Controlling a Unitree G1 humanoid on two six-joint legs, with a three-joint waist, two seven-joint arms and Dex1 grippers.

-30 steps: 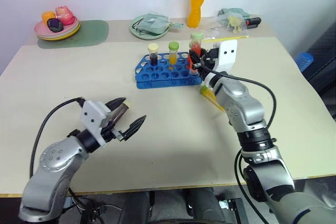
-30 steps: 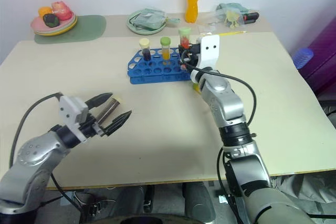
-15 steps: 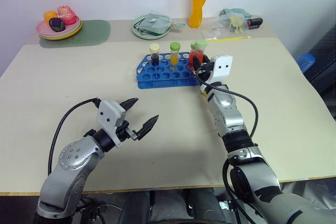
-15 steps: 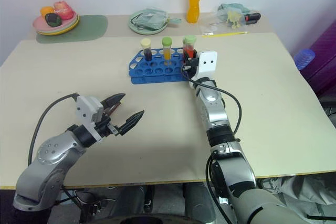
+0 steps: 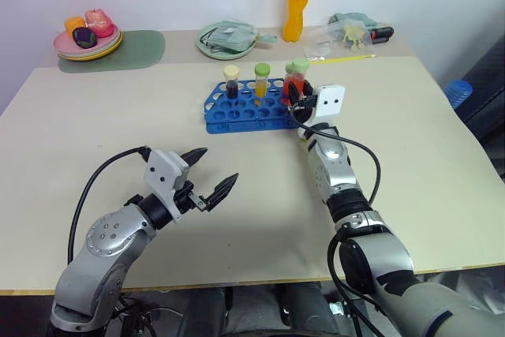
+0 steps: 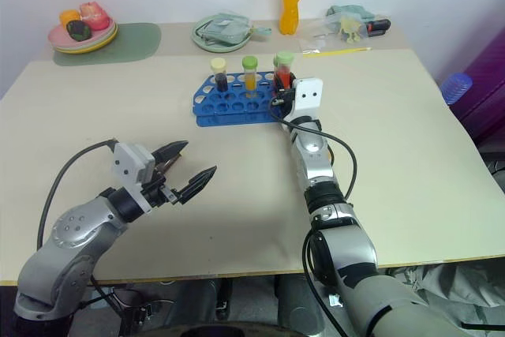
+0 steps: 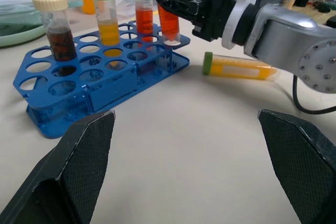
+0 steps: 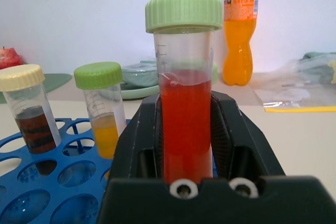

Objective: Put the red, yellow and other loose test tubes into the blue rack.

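Your right hand (image 7: 176,3) is clamped on the red tube (image 8: 185,124), upright over the rack (image 7: 100,77). Seat its tip squarely in the hole below before letting go. Your left hand (image 5: 207,175) stands wide, empty.

Six capped tubes in all: one dark tube (image 7: 56,35), one yellow tube (image 7: 107,17) and one red tube (image 7: 144,9) standing in the single blue rack (image 7: 105,93), a second red tube (image 7: 168,17) clamped in the right claw (image 7: 176,3), and a second yellow tube (image 7: 239,66) and a second dark tube lying on the bench (image 5: 118,124). Two claws counted, the left claw (image 5: 207,175) spread wide. One orange bottle (image 5: 295,5) and one green mat (image 5: 130,46) at the back.
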